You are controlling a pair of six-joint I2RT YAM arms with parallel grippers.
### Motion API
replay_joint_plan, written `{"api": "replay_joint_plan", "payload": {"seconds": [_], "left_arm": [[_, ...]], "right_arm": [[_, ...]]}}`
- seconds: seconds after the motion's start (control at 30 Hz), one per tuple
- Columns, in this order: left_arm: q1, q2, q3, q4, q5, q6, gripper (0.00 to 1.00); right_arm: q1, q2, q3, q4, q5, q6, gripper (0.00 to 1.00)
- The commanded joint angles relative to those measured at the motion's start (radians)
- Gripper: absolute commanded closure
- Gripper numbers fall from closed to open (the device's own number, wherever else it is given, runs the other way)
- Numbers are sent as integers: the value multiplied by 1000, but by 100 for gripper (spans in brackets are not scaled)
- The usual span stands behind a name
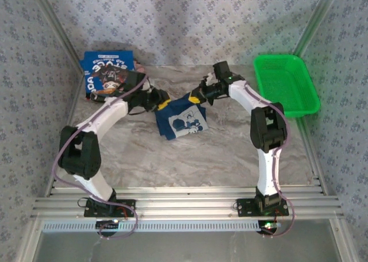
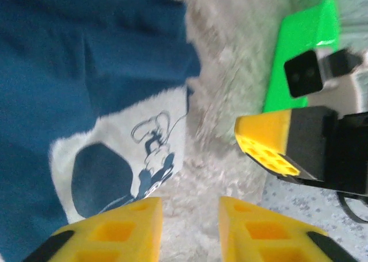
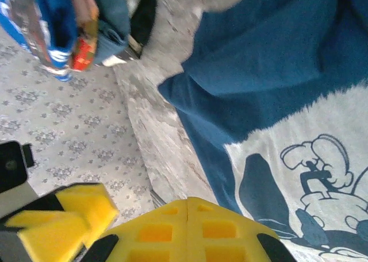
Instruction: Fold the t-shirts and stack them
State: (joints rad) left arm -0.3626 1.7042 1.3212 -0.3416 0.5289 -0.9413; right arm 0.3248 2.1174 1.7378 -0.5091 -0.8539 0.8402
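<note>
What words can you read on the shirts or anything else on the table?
Brighter blue t-shirt: white lettering, too small and blurred to read.
Navy t-shirt: pale cartoon print, no words to be seen.
Green basket: no label to be seen.

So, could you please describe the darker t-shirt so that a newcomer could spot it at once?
Start at the marbled table and look to its middle. The navy t-shirt lies rumpled there. Unlike the brighter blue t-shirt with white lettering in the far left corner, it is darker and bears a pale square cartoon print.
</note>
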Motion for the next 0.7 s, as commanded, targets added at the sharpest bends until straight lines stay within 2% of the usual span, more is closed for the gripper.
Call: {"api": "replay_joint_plan", "payload": {"seconds": [0.0, 0.1, 0.27, 0.37, 0.43, 0.53, 0.67], "left_arm": [[-19, 69, -20, 59, -32, -16, 75], [-24, 133, 9, 72, -38, -9, 79], [-22, 242, 71, 94, -67, -1, 81], [-11, 317, 145, 77, -104, 27, 81], [4, 364, 192, 71, -127, 38, 81], [32, 413, 250, 49, -163, 49, 77], [73, 466, 312, 44, -167, 41, 72]], "right_arm": [[9, 71, -16, 37, 6, 15, 99], [15, 140, 25, 55, 13, 33, 100], [5, 269, 161, 90, 49, 77, 99], [-8, 344, 237, 223, 55, 163, 89], [-13, 393, 293, 305, 53, 231, 77], [-16, 452, 377, 327, 61, 267, 66], [-18, 504, 406, 374, 58, 338, 63]]}}
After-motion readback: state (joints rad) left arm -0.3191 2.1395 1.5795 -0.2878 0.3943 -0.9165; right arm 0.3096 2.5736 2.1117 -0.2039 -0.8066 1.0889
